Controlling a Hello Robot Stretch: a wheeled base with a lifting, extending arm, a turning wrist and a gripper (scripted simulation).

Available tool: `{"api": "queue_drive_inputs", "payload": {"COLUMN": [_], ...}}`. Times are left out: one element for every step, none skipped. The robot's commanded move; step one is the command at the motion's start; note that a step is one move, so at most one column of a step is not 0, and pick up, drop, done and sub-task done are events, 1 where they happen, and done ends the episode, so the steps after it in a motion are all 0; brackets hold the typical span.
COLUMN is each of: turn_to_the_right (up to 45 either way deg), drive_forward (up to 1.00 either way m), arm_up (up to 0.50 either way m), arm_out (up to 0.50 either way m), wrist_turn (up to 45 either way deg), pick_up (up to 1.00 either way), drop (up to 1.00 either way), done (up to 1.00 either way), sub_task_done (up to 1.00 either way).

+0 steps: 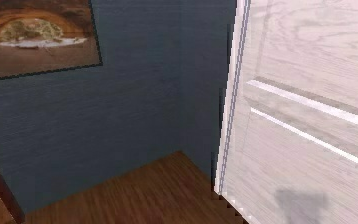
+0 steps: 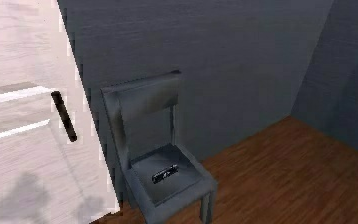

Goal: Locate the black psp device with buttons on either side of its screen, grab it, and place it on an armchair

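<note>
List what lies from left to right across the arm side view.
White panelled door → its dark handle → grey chair with a small black device lying on its seat → bare wood floor before the dark blue wall.

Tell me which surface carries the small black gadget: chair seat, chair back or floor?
The chair seat: the black gadget lies flat on it, below the upright back, above the wood floor.

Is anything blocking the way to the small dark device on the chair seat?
Nothing visible does. The dark device lies alone on the grey chair's seat; the white door stands beside the chair, at the picture's left.
</note>
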Motion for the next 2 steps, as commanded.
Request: {"api": "queue_drive_inputs", "payload": {"turn_to_the_right": [0.0,0.0], "drive_forward": [0.00,0.00], "arm_up": [0.00,0.00], "arm_out": [0.44,0.00], "wrist_turn": [0.0,45.0], "pick_up": [0.00,0.00], "drop": [0.00,0.00], "done": [0.00,0.00], "sub_task_done": [0.00,0.00]}}
